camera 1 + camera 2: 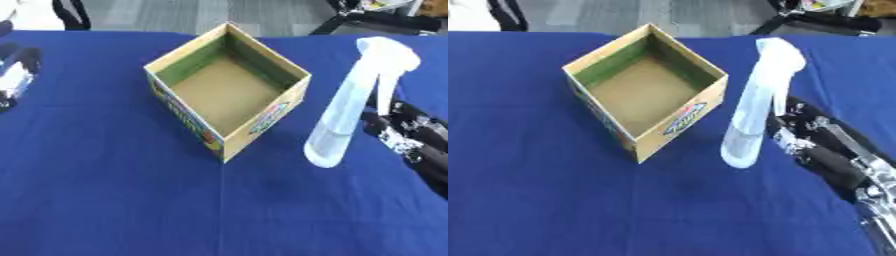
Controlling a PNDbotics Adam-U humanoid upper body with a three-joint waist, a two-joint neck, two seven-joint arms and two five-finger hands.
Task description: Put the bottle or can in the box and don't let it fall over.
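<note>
A pale, translucent spray bottle with a white trigger head leans to the right of the box, its base resting on the blue cloth. My right hand comes in from the lower right and is open behind the bottle's body. The open cardboard box, with a green and brown inside and printed sides, stands corner-on at the middle of the table, left of the bottle and apart from it. My left hand shows only at the far left edge of the left eye view, away from both.
The blue tablecloth covers the whole table. Beyond the far edge are a grey floor and dark chair legs.
</note>
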